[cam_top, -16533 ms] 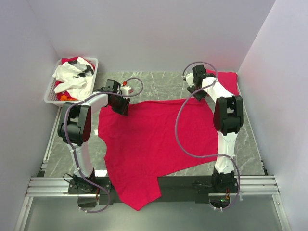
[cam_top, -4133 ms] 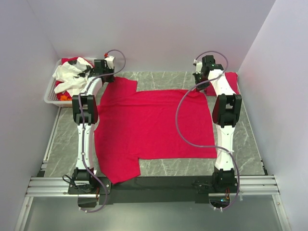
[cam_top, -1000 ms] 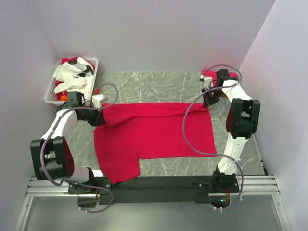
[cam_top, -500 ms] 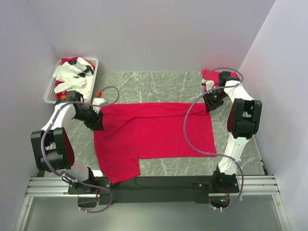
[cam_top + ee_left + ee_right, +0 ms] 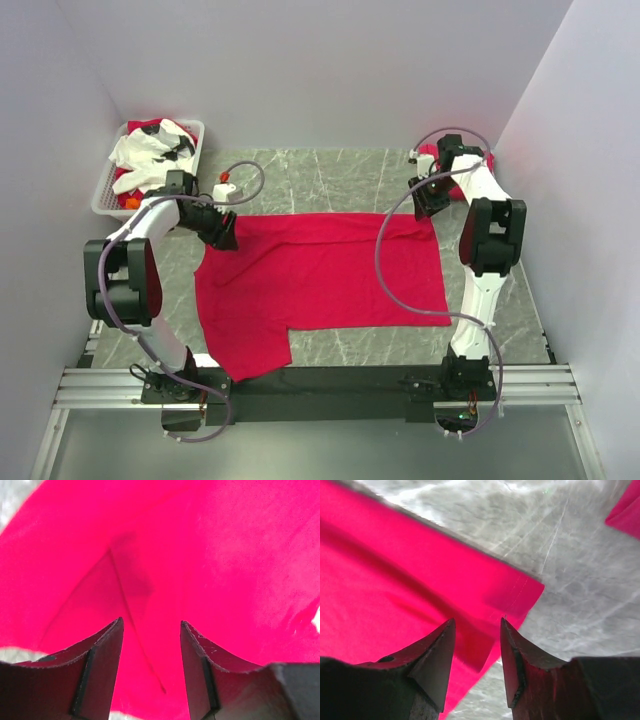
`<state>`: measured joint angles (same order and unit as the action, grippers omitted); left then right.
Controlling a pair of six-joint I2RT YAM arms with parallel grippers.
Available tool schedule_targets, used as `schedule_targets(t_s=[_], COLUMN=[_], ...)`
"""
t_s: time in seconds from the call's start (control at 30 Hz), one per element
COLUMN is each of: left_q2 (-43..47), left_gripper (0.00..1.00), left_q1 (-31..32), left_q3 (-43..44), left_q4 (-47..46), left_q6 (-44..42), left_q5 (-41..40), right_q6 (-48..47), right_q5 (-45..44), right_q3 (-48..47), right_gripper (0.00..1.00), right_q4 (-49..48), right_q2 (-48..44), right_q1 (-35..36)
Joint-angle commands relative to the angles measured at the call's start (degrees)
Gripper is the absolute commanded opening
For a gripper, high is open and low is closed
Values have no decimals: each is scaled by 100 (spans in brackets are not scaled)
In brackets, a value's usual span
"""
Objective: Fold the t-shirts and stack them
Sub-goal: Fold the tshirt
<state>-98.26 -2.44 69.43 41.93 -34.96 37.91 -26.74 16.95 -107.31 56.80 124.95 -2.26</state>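
One red t-shirt [image 5: 320, 270] lies flat on the marble table, its far edge straight, one sleeve [image 5: 250, 350] reaching the near rail. My left gripper [image 5: 224, 238] is open just above the shirt's far-left corner; the left wrist view shows only red cloth [image 5: 215, 555] with a dark crease between the open jaws [image 5: 150, 622]. My right gripper [image 5: 428, 204] is open over the far-right corner; the right wrist view shows that hemmed corner [image 5: 520, 587] under the open jaws [image 5: 477, 621]. A second red t-shirt [image 5: 428, 153] lies far right, mostly hidden behind the right arm.
A white slotted basket [image 5: 108, 190] with white and red cloth stands at the far left. Walls close in the table on the left, back and right. The metal rail [image 5: 330, 385] with the arm bases runs along the near edge. Bare marble [image 5: 330, 180] shows beyond the shirt.
Since four seconds ago the shirt's far part and sleeve have been folded in, leaving a straight far edge. In the last second both grippers shifted a little over its far corners; the cloth stayed still.
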Motion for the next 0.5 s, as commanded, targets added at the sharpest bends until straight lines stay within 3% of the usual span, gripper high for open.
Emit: schedule_targets(t_s=[0.0,0.23,0.47], left_q2=[105,70,-96], left_gripper=[55,56,54], left_q1=[200,604,665], left_q3=[71,1,96], left_q4=[-475,-555,-686], left_q6=[332,280,235], left_q5=[-99,-223,-398], right_q6=[564,802,460], right_q5=[-166,-51,-789], right_q3=[-405,341,948], right_gripper=[49,52,51], right_q4=[384,570,315], right_q2=[162,-181,-374], right_q1=[-116,-196,-196])
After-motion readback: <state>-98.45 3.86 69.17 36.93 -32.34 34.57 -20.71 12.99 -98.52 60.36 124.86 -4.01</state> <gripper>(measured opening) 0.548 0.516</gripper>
